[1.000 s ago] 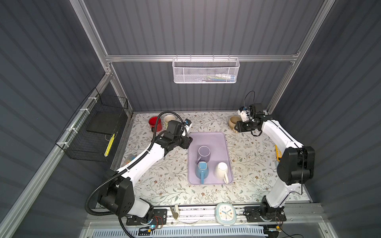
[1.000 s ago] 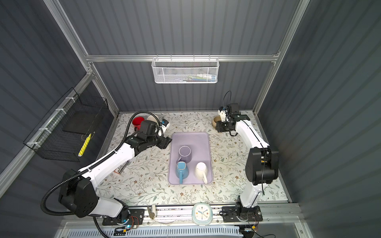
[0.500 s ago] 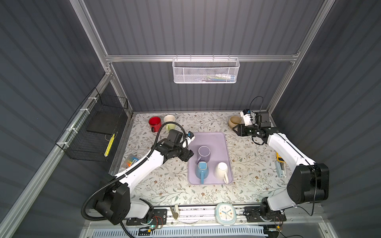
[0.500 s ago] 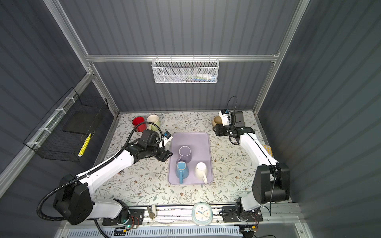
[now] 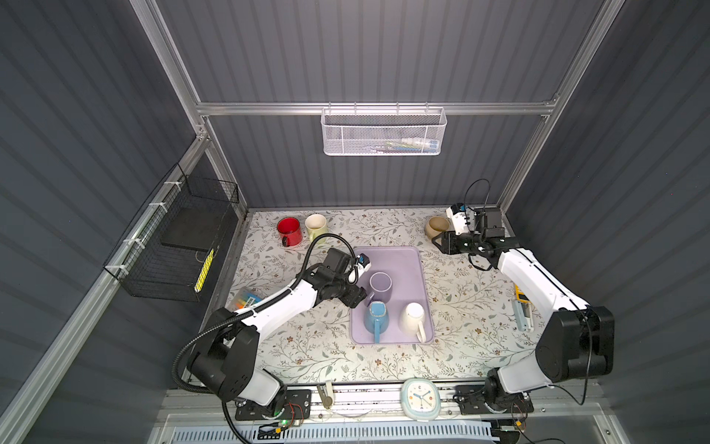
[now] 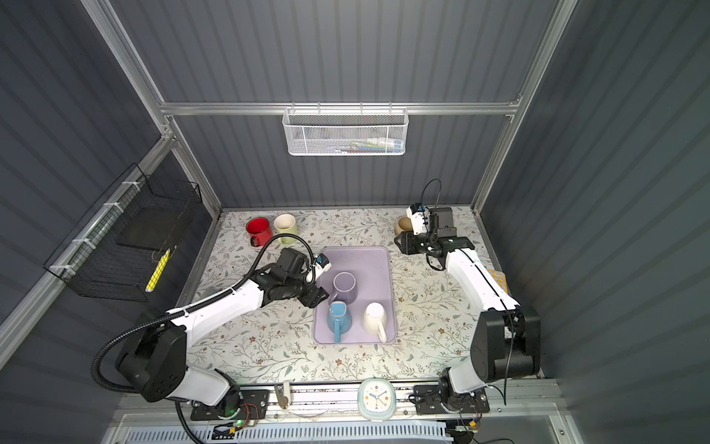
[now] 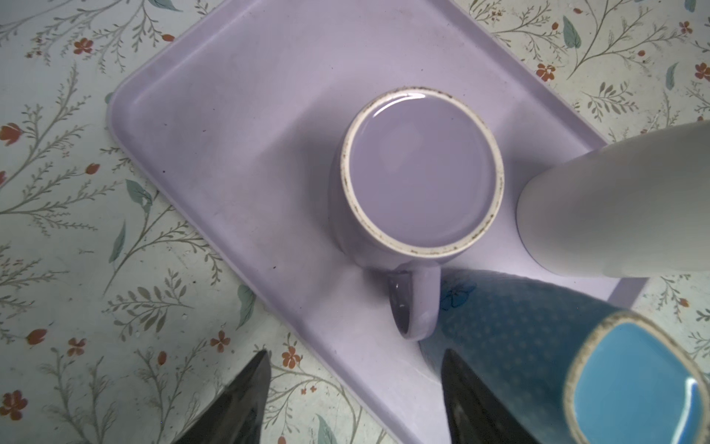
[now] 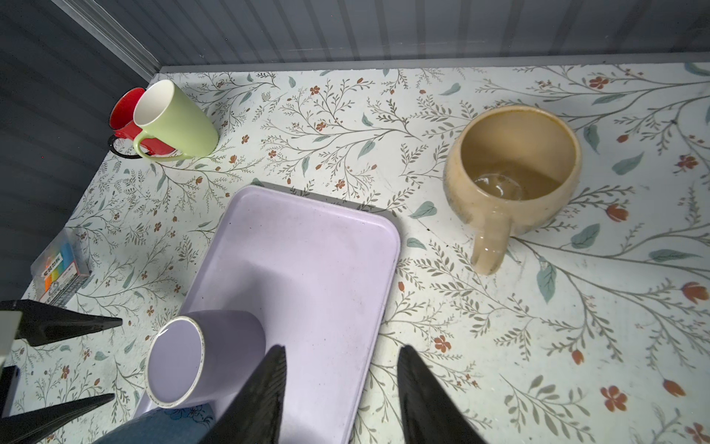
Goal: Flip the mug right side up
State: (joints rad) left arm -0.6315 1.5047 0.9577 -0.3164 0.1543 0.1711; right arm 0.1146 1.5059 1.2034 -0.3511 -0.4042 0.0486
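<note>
Three mugs stand upside down on the lilac tray (image 5: pixel 388 255): a purple mug (image 5: pixel 380 286) (image 6: pixel 344 286), a blue one (image 5: pixel 375 317) and a white one (image 5: pixel 413 317). My left gripper (image 5: pixel 355 300) (image 7: pixel 355 353) is open and empty at the tray's left edge. It sits just short of the purple mug's handle (image 7: pixel 417 303), which points toward it, and one finger lies beside the blue mug (image 7: pixel 538 334). My right gripper (image 5: pixel 438 242) (image 8: pixel 342 350) is open and empty over the tray's far right corner, near an upright tan mug (image 8: pixel 515 169).
A red mug (image 5: pixel 289 230) and a pale green mug (image 5: pixel 316 226) stand upright at the back left. A pack of sticky notes (image 5: pixel 246 300) lies left of the tray. A clock (image 5: pixel 419 396) sits on the front rail, and small tools (image 5: pixel 522 311) lie at the right edge.
My left arm has swung from the back-left mugs toward the front, to the tray's left edge by the purple mug. The right arm has shifted its elbow outward, with its gripper still by the tan mug.
</note>
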